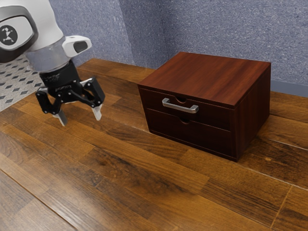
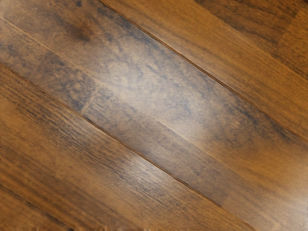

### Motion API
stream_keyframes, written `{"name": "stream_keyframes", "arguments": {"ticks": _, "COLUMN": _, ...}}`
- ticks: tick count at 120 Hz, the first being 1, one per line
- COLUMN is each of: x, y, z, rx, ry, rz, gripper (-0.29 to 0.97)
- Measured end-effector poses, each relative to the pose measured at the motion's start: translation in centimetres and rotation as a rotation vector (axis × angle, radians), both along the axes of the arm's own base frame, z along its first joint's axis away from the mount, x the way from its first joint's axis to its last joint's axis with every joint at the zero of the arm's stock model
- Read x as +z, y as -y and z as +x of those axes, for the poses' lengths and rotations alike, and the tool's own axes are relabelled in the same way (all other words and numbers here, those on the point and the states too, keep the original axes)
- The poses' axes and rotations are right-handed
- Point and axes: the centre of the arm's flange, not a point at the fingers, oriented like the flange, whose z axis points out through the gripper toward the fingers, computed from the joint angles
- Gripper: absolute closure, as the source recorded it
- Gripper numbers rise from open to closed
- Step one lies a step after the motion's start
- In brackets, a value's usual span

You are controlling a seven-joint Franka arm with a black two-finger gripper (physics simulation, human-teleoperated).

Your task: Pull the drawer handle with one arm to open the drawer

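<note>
**Drawer shut, handle untouched**

The black two-finger gripper (image 1: 80, 117) hangs with jaws spread and empty, well apart from the dark red-brown wooden two-drawer cabinet (image 1: 211, 77). The curved silver metal handle (image 1: 180, 105) sits on the upper drawer, which is flush and closed. Reach, grasp and pull are all left to do, I judge. The exterior view gives the cabinet and the arm; the wrist view looks down on brown wooden planks (image 2: 154, 115) under the hand

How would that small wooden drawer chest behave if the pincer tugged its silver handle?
The chest looks squat and wide, so tipping seems unlikely. It sits on smooth floorboards, so it might slide. The metal handle looks rigid, probably not bending.
</note>
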Motion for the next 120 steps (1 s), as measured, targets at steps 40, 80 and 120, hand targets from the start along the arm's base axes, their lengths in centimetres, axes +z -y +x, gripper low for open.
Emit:
{"name": "stream_keyframes", "arguments": {"ticks": 40, "x": -4.3, "y": 3.0, "z": 2.9, "rx": 0.38, "ry": -0.016, "rz": 0.117, "gripper": 0.0}}
{"name": "stream_keyframes", "arguments": {"ticks": 80, "x": -6.9, "y": 3.3, "z": 13.1, "rx": 0.677, "ry": 0.176, "rz": -0.03, "gripper": 0.0}}
{"name": "stream_keyframes", "arguments": {"ticks": 120, "x": -8.6, "y": 3.0, "z": 18.1, "rx": 0.832, "ry": 0.221, "rz": -0.12, "gripper": 0.0}}
